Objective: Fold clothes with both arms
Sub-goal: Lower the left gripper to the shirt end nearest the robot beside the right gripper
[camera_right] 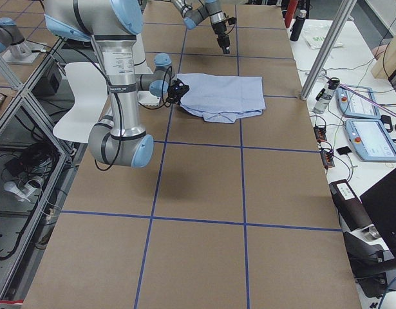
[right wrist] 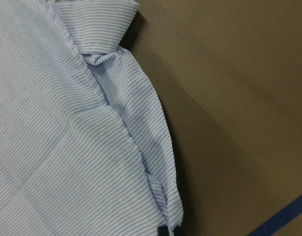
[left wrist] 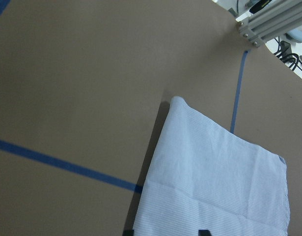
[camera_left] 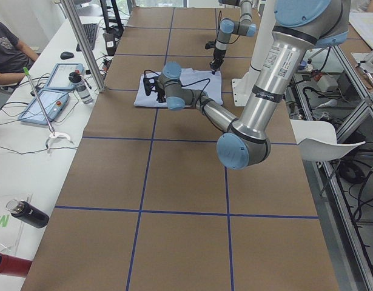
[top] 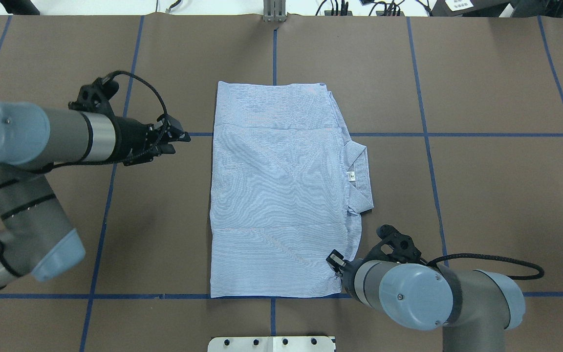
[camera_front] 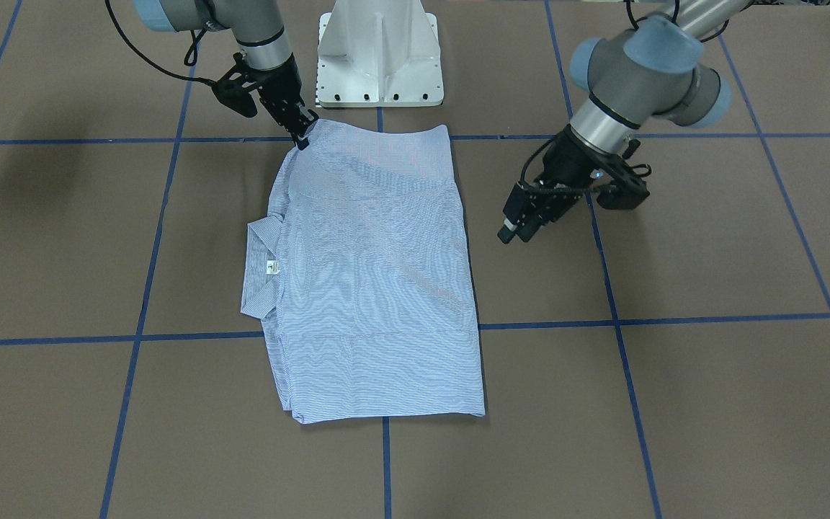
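The shirt (top: 271,195) lies flat in the middle of the bench (top: 482,195), straight out from the white pedestal (camera_front: 379,54), and it is folded into a tidy rectangle. Its long axis runs from the robot's edge of the bench toward the operators' edge. The collar (top: 359,171), with its small white label (top: 351,175), sticks out of the long side that faces the bench end on the robot's right. The right arm (top: 418,293) reaches in low from the robot's edge, wrist angled down. The right gripper (camera_front: 304,135) sits on the shirt's corner nearest the pedestal on the collar side, and its fingers look closed together on the hem there. The left arm (top: 42,134) stretches across with its forearm roughly level, pointing at the opposite long side. The left gripper (camera_front: 513,233) hangs over bare bench just off that edge without touching the cloth. In the wrist view its fingers (left wrist: 204,232) stand apart. The shirt's edges lie fairly straight, close to square with the blue tape lines (top: 457,134). The short edge by the robot stops just short of the pedestal, and the far short edge sits well inside the operators' edge. Wide brown bench stretches away toward both ends.
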Tool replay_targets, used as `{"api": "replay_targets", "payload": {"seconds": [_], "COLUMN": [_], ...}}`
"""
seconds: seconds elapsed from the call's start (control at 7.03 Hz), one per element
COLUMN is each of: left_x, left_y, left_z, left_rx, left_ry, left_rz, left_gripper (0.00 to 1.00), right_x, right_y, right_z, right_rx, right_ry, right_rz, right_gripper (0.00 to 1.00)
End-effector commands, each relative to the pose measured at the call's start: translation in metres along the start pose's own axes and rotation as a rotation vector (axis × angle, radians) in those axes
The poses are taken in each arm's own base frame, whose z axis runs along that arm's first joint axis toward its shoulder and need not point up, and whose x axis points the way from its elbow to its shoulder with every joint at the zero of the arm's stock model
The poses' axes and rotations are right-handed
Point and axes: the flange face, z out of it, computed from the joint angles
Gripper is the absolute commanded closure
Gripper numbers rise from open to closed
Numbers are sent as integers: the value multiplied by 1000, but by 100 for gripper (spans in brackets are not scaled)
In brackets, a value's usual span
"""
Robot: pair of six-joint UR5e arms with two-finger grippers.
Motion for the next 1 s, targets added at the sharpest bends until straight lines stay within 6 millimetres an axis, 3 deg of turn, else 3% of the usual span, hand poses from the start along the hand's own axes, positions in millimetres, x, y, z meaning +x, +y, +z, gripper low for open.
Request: {"api": "replay_targets", "payload": {"seconds": [0.0,0.14,0.28,0.85], "left_x": [-37,-54,-66,-81], "left_y": [102,128,167,203], "left_z": [7,13,21,31], "left_rx": [-10,-46,-42,-80], "left_ry": [-13,-44,-51,-80], "left_rz": [-70,-74,-77,-68], "left_gripper": [40,36,36,40], "right_x": [-1,-3,-4,-4], "right_y": [0,1,0,2], "right_z": [-1,-6,-12,-13], "right_rx": [-1,-7,-12,-15], "right_ry": [-3,-11,-20,-22], "right_rz": [1,1,3,2], "right_gripper": [100,100,100,100]}}
